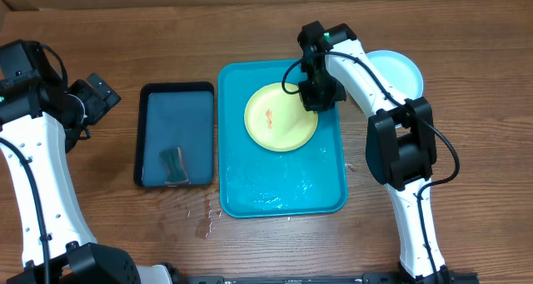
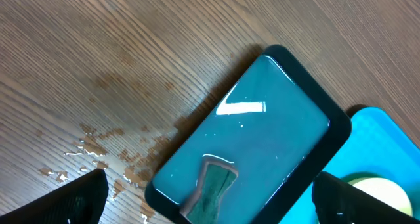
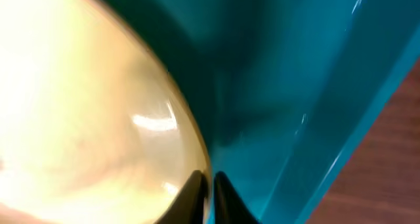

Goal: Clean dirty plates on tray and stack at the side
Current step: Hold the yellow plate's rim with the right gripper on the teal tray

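A pale yellow plate [image 1: 279, 117] with a small red smear lies in the upper half of the teal tray [image 1: 250, 192]. My right gripper [image 1: 319, 97] is shut on this plate's right rim; the right wrist view shows the two fingertips [image 3: 209, 191] pinched on the rim of the yellow plate [image 3: 85, 119] over the teal tray [image 3: 275, 86]. A light blue plate [image 1: 400, 67] lies on the table right of the tray, partly hidden by the right arm. My left gripper [image 2: 210, 201] is open and empty, above the wood left of the small dark tray. No third plate shows.
A small dark navy tray [image 1: 175, 134] holding water and a green sponge [image 1: 174, 164] stands left of the teal tray; both show in the left wrist view [image 2: 243, 138], the sponge [image 2: 213, 191] at its near end. Water is spilled on the wood [image 1: 204, 221].
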